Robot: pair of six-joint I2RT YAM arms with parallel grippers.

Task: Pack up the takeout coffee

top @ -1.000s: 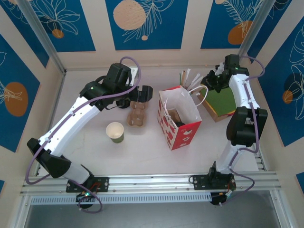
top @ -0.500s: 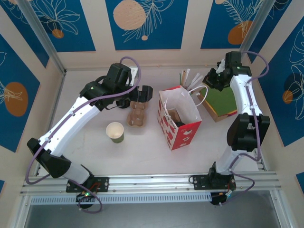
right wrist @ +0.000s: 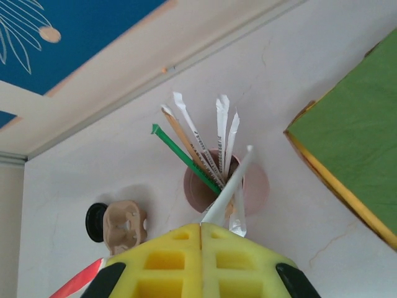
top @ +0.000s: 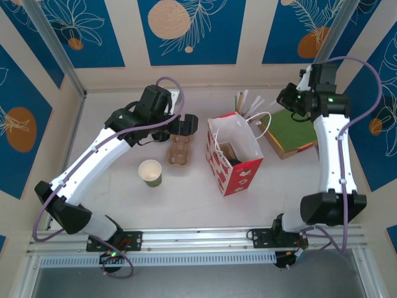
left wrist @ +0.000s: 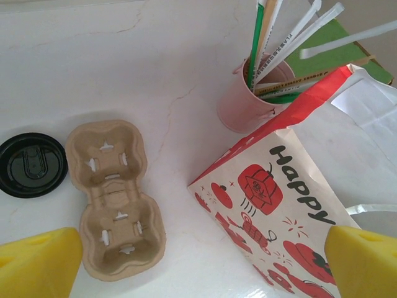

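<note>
White table [top: 186,192], bag [top: 239,167] mid-frame. Can't tell where the takeout coffee is, maybe inside the bag. Left pincer [top: 185,123] gapes near carrier [top: 178,151]. Right pincer [right wrist: 200,233] clamps white straw [right wrist: 232,180], which could slip or snag bag handle [top: 263,121].

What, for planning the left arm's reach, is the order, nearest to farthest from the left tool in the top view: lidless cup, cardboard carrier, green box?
1. Cardboard carrier, just base-side of the left tool.
2. Lidless cup, farther toward the bases, left.
3. Green box, far right side.
</note>
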